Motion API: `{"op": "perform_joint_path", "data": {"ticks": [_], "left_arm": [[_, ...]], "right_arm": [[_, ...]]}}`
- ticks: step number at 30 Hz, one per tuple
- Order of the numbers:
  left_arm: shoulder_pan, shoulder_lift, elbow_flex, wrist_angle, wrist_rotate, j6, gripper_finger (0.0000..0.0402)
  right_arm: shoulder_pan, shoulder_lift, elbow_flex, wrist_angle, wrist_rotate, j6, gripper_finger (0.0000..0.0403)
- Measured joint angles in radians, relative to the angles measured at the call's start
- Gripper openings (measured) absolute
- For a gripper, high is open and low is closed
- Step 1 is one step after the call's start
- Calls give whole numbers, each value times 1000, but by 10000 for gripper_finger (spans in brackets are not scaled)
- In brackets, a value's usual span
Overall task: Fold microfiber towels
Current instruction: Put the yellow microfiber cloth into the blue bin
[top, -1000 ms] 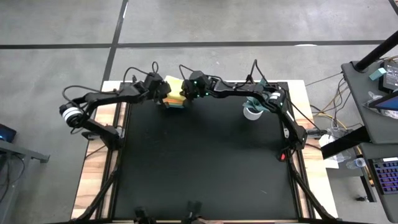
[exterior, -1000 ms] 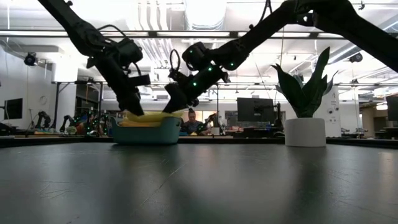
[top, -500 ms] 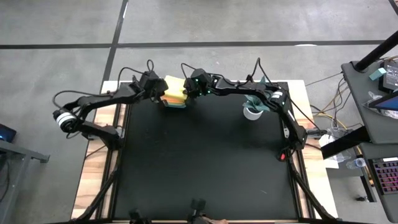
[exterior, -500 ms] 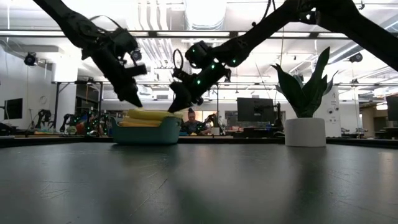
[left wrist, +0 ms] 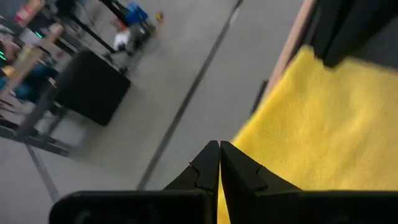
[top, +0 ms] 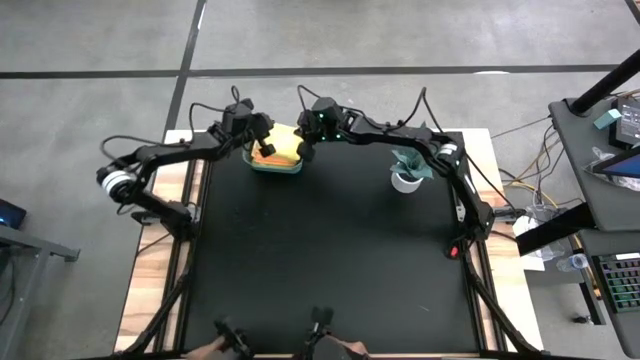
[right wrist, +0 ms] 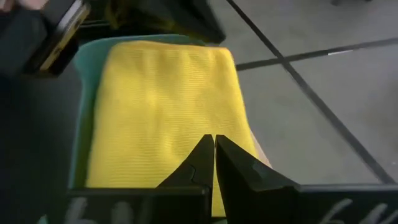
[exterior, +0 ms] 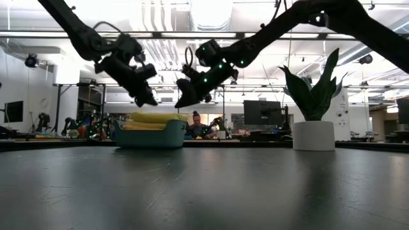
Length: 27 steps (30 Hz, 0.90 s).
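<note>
Here the near part of the dark counter [top: 330,250] lies bare in the low view, and the things sit along its far edge. At the far right stands a white pot with a green plant [exterior: 313,134], well apart from the rest. At the far left sits a teal bin [exterior: 148,135], and folded yellow towels [exterior: 153,118] are piled in it, rising above its rim; from above an orange patch shows at one side of the pile.

The left end effector [exterior: 148,99] hangs in the air just above the left end of the bin, its fingers [left wrist: 210,167] pressed together on nothing. The right end effector [exterior: 181,100] hangs just above the bin's right end, near the left one but apart from it, fingers [right wrist: 200,160] also together and empty. Neither touches the towels.

Beyond the counter, in the room behind, a person [exterior: 195,125] sits low behind the bin among desks and monitors.
</note>
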Motion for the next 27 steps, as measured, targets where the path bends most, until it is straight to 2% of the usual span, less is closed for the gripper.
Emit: {"op": "perform_joint_path", "data": {"ticks": [6, 9, 16, 27], "left_arm": [[12, 103, 10, -2, -1, -26, 0], [13, 129, 10, -7, -62, -51, 0], [13, 106, 11, -100, -93, -103, 0], [13, 117, -3, -113, -95, -131, 0]], "right_arm": [[-7, 45, -1, 29, -1, 10, 8], [-6, 54, -2, 28, -1, -1, 8], [-13, 59, -9, 8, -3, -2, 8], [-17, 59, -15, -16, -3, 2, 8]]}}
